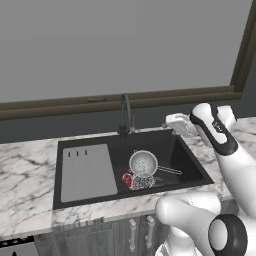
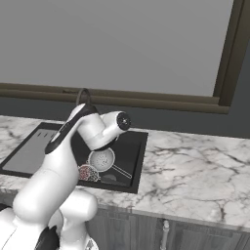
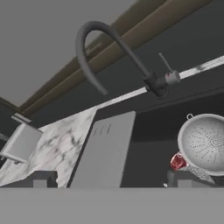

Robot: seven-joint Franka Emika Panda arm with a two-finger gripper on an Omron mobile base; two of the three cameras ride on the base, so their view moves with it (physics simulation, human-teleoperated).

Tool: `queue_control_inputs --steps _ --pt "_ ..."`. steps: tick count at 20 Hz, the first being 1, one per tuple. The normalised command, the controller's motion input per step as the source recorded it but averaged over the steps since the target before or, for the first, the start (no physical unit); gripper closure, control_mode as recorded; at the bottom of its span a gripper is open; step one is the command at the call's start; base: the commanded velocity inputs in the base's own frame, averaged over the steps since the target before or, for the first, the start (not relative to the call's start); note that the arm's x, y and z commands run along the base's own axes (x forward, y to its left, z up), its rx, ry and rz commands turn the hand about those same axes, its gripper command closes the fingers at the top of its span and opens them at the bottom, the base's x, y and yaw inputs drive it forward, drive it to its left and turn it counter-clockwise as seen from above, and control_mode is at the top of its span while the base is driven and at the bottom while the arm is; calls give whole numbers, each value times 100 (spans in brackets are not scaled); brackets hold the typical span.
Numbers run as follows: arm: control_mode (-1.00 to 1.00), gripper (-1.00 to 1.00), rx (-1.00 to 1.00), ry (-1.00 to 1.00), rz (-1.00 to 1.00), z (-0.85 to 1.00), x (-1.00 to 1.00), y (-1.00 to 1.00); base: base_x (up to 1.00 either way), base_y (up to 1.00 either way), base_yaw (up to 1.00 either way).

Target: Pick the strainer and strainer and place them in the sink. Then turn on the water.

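Dark fingertips point(image 3: 39, 179) sit wide apart at the bottom of your hand view, one at 7 o'clock and one at 5 o'clock; jaws are open with nothing between them. Gripper point(image 3: 111, 183) is up in the air, touching nothing.

From the jaws outward in your hand view:
- Grey slotted board point(image 3: 105, 151) lies straight ahead at 12 o'clock, flat in the sink point(image 3: 151, 131).
- Deep strainer point(image 3: 205, 143) is off at 2 o'clock from the jaws, just above the right fingertip, mesh bowl facing up, small wire loop on its rim.
- Something small and red point(image 3: 177, 162) sits just beside that bowl, at its 8 o'clock, partly behind the right fingertip.
- Faucet point(image 3: 113, 48) arches overhead at 12 o'clock, spout curling down towards the board; its thin side lever point(image 3: 165, 63) sticks up at 1 o'clock. No stream from it.

From your left base view: both strainers are already in the sink point(image 1: 165, 142), right of the board point(image 1: 89, 171). Deep strainer point(image 1: 143, 162) is mid-basin; second strainer point(image 1: 143, 181) touches it at its 6 o'clock, with a red item point(image 1: 127, 179) at that one's 9 o'clock. A thin handle point(image 1: 169, 170) runs out towards 4 o'clock. The hand point(image 1: 181, 125) hangs above the basin's rear right corner, at 3 o'clock from the faucet point(image 1: 125, 115) and apart from it.

Right base view: the arm covers most of the basin; strainer point(image 2: 101, 159) shows just below the wrist.
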Motion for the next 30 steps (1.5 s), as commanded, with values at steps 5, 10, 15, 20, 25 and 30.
queue_control_inputs --steps 5,10,15,20,25,30 --pt "-100 -100 8 13 -1 -15 15 4 0 0 0" --pt "-100 -100 10 9 -1 -12 17 1 0 0 0" --pt "-100 -100 2 1 -1 -11 20 9 0 0 0" --pt "-100 -100 5 2 -1 -3 21 4 0 0 0" --pt "-100 -100 6 5 -2 -15 23 2 0 0 0" --pt "-100 -100 0 0 -3 -27 25 6 0 0 0"
